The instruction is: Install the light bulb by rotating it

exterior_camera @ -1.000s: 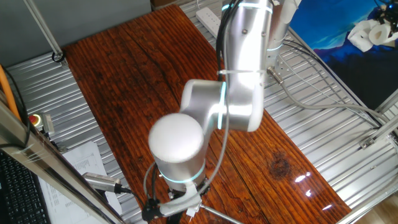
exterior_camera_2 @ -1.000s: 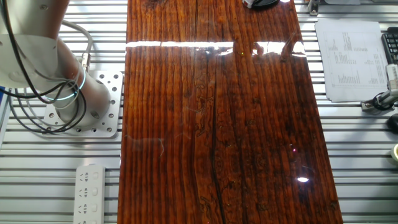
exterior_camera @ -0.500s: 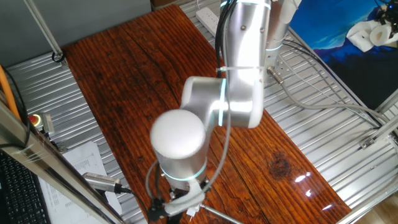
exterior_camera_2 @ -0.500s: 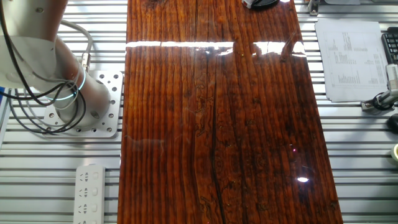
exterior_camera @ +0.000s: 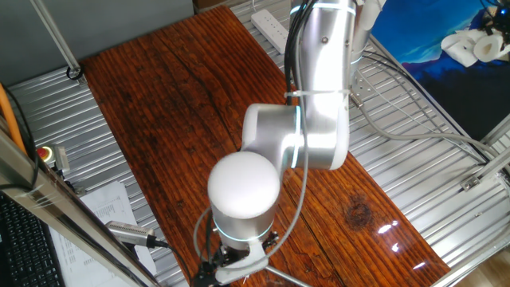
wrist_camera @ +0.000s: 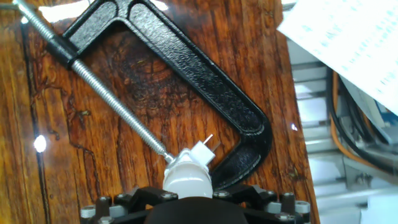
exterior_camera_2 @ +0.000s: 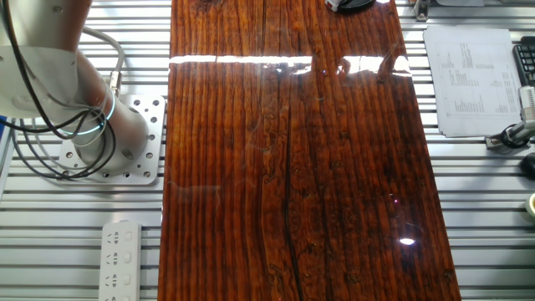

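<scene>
In my hand view the light bulb [wrist_camera: 188, 176] sits at the bottom middle, directly in front of my gripper [wrist_camera: 186, 205]. Only the dark body of the gripper shows along the lower edge, and the fingers themselves are hidden, so I cannot tell if they are closed on the bulb or released. The bulb looks white, and its narrow base with two thin pins points away from me toward the table [wrist_camera: 155, 93].

Just beyond the bulb lies a black clamp [wrist_camera: 205, 87] in the shape of a C, flat on the dark red wood. Its long screw [wrist_camera: 99, 87] runs diagonally from the upper left down to a point very near the base of the bulb. I cannot tell if the bulb touches the screw tip or only hangs above it.

In one fixed view my arm [exterior_camera: 311, 104] bends over the near end of the table, and the big round white joint cap [exterior_camera: 243, 185] covers the gripper and the bulb. In the other fixed view only the arm base [exterior_camera_2: 109, 138] is seen beside the table, with a white power strip [exterior_camera_2: 121, 259] near it. Printed paper [wrist_camera: 348, 37] lies off the table edge on the right.
</scene>
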`<state>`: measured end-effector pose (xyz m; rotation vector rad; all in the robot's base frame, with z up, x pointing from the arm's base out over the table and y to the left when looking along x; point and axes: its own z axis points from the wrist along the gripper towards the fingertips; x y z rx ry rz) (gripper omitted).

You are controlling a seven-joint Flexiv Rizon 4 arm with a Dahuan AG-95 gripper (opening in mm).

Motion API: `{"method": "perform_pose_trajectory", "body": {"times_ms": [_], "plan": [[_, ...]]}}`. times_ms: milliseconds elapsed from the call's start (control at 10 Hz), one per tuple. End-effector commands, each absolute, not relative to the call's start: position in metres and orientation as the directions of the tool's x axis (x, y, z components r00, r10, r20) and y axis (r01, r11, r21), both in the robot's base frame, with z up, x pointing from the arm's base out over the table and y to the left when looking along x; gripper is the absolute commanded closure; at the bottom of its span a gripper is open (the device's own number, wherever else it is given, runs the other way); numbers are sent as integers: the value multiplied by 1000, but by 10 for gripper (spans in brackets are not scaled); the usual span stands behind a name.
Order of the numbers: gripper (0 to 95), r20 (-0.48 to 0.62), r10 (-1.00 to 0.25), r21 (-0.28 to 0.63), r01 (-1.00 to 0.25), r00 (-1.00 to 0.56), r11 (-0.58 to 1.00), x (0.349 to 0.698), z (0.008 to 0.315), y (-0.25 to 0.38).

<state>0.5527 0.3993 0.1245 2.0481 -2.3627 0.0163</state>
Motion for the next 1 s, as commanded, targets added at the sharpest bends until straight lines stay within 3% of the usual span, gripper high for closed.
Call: {"method": "perform_pose_trajectory", "body": {"times_ms": [100, 200, 300, 400, 500, 600, 700, 1000], "plan": [[0, 35, -984, -3, -984, -176, 176, 551, 135, 389], [190, 37, -981, -4, -982, -191, 191, 551, 137, 386], [190, 47, -975, -10, -976, -217, 217, 550, 141, 381], [380, 68, -970, -16, -972, -234, 233, 550, 142, 378], [760, 86, -962, -24, -966, -258, 257, 549, 142, 377], [760, 110, -947, -36, -953, -302, 300, 549, 144, 374], [950, 129, -920, -53, -928, -371, 368, 549, 145, 372], [950, 120, -856, -72, -864, -503, 498, 547, 148, 363]]}}
